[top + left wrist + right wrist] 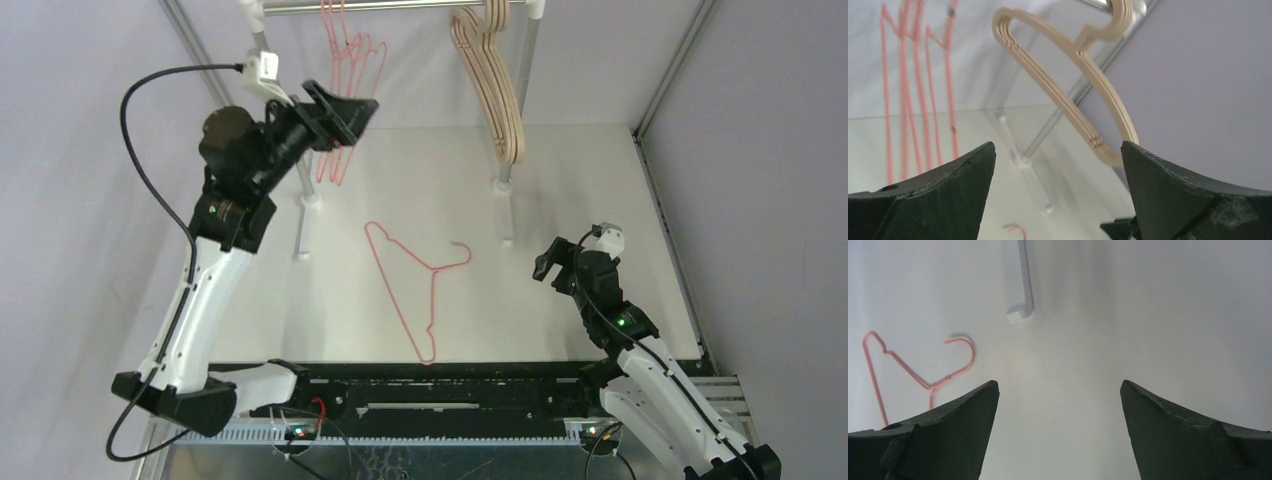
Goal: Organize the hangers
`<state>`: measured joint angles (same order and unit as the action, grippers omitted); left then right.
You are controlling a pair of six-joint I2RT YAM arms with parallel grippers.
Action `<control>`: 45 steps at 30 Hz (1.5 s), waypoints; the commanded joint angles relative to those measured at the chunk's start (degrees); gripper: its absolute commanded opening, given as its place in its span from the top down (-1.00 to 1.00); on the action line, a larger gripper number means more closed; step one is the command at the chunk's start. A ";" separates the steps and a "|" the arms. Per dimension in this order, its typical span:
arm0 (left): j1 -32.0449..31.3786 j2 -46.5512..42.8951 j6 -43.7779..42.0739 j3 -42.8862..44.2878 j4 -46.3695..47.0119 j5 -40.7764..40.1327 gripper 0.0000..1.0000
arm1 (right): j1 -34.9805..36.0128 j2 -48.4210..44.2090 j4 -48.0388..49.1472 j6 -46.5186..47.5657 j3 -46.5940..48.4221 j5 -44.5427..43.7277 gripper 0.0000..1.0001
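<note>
While the left gripper hovers open beside the thin pink wire hangers on the silver metal rail, one loose pink wire hanger lies flat on the white table. We judge it light, springy and slippery; we would pinch its neck. Thick beige wooden hangers hang further right; the right gripper is open, empty.

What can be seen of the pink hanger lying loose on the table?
The pink hanger is thin pink-red wire bent into a long, narrow triangle, with a small notch near one corner and an open curved hook. It looks whole and undistorted. It lies flat on the white table, about mid-table, with the hook pointing right and one corner reaching toward the arm bases. The right wrist view shows its hook end. Only the table touches it.
</note>
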<state>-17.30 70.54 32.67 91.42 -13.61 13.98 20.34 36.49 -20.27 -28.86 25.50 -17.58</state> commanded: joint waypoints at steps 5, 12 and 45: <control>-15.96 -7.57 -13.23 -14.98 -3.72 -11.10 -0.99 | -0.21 -0.22 2.38 0.09 -0.01 0.11 -1.00; -27.39 -7.11 -12.11 -27.44 -3.02 -20.33 -0.91 | -0.21 -0.61 2.35 0.21 0.04 0.33 -1.00; -21.73 -19.30 1.22 -64.58 0.22 -32.89 -0.82 | 32.94 47.60 -2.82 -12.14 32.03 -8.10 -0.48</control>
<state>-39.33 52.23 33.08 27.66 -17.06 -19.20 50.04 79.31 -23.05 -36.75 53.63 -24.10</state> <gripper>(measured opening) 0.910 0.761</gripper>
